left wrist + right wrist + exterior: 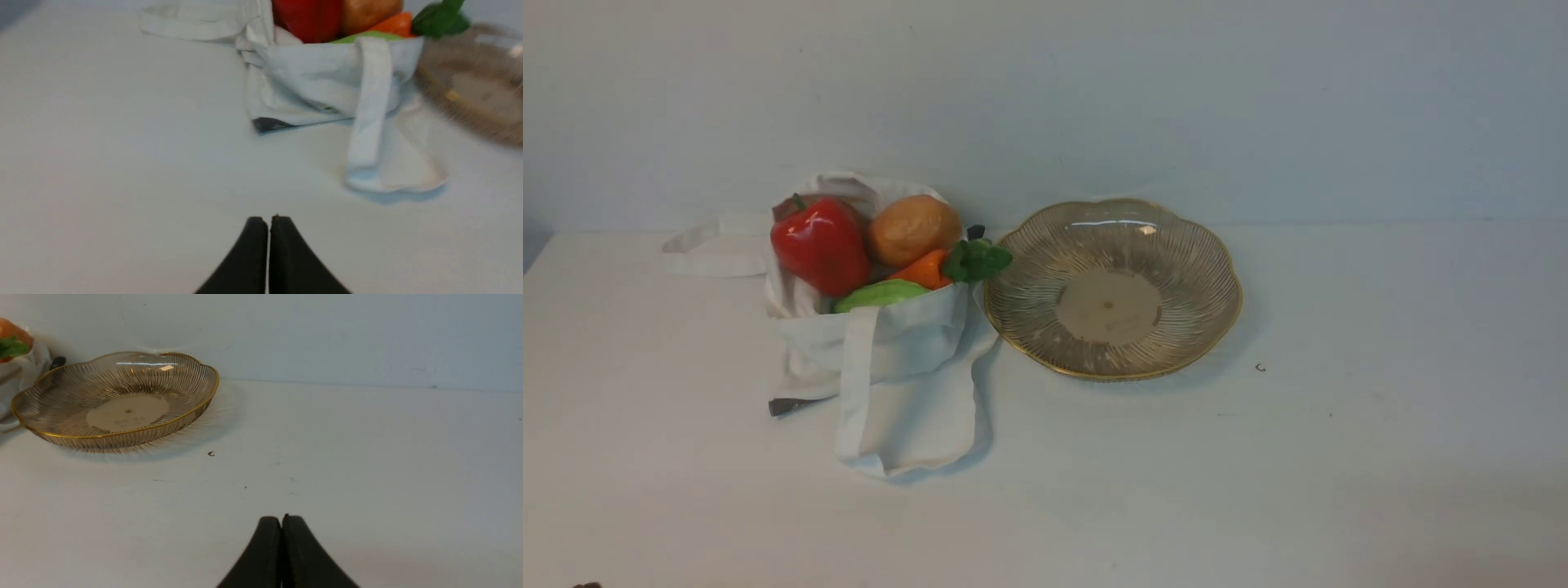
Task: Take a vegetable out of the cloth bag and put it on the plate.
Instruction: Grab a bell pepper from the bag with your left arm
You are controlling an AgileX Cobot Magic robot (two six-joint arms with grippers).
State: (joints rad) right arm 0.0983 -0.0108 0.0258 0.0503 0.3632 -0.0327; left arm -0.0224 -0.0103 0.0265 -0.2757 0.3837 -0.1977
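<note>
Pepper [821,243] sits stem-up in cloth bag [890,327] mouth, ahead of left fingers [249,253], well apart. Both left & right fingers [265,551] closed, empty. Plate [61,392] lies ahead of right fingers. Left arm looks nearer.

The plate [474,92] is blurred and partly cut off in my left wrist view.

Soft, even light; white glare streaks the plate [1202,282] on its far wall, and a faint shadow lies just right of it. My left wrist view is blurred, my right one sharp.
</note>
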